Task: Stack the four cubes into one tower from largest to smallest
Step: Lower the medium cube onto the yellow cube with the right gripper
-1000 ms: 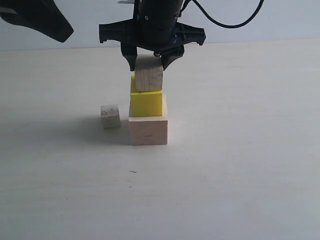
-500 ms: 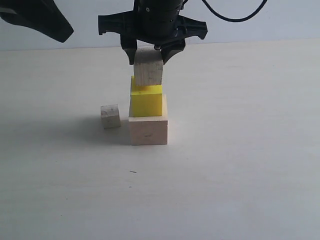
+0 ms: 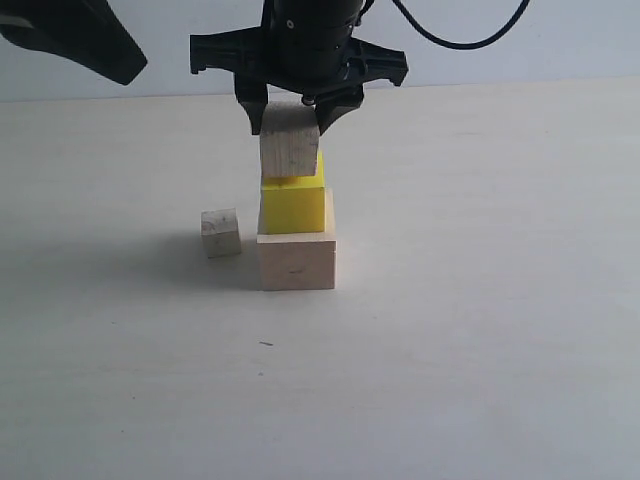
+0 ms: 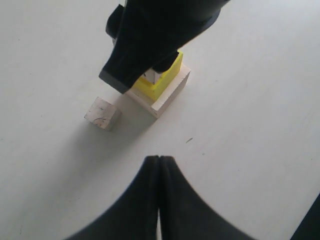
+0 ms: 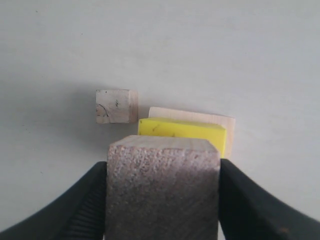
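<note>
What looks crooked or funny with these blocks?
The yellow cube sits off-centre on the large pale cube, pushed toward its left edge in the exterior view. The brownish cube, held in the right gripper, looks slightly tilted above the yellow one. Nothing looks damaged.

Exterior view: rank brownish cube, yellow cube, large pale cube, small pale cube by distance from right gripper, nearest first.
1. brownish cube, between the jaws of the right gripper.
2. yellow cube, directly below it.
3. large pale cube, at the bottom, and small pale cube, alone to its left: too close to call.
</note>
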`<state>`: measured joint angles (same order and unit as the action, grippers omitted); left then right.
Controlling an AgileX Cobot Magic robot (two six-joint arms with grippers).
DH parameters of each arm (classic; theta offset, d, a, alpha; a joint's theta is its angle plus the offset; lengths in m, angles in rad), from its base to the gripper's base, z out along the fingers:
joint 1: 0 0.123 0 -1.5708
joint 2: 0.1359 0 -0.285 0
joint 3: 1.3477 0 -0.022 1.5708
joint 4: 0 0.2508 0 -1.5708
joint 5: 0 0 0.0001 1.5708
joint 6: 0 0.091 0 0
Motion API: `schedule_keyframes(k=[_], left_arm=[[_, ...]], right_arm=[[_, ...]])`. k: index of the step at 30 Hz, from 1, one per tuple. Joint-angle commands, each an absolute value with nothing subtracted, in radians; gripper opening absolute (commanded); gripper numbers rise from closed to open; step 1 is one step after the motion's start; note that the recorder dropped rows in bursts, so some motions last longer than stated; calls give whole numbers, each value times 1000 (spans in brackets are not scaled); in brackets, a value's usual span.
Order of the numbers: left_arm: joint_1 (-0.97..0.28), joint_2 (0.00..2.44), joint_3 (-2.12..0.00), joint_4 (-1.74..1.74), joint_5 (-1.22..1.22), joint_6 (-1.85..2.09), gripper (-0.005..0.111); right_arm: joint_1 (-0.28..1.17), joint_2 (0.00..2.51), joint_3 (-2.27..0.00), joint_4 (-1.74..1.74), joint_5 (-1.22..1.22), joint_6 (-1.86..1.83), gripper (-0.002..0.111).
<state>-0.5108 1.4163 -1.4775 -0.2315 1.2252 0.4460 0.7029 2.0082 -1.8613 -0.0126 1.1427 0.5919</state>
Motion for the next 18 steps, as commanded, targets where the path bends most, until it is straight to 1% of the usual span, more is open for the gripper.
schedule_keyframes(k=[1, 18], left_arm=[[-506, 1408, -1474, -245, 1221, 448, 0], [-506, 1408, -1474, -246, 1221, 450, 0]], right_arm=[[704, 2004, -1872, -21, 1129, 586, 0], [704, 2004, -1872, -48, 1137, 590, 0]])
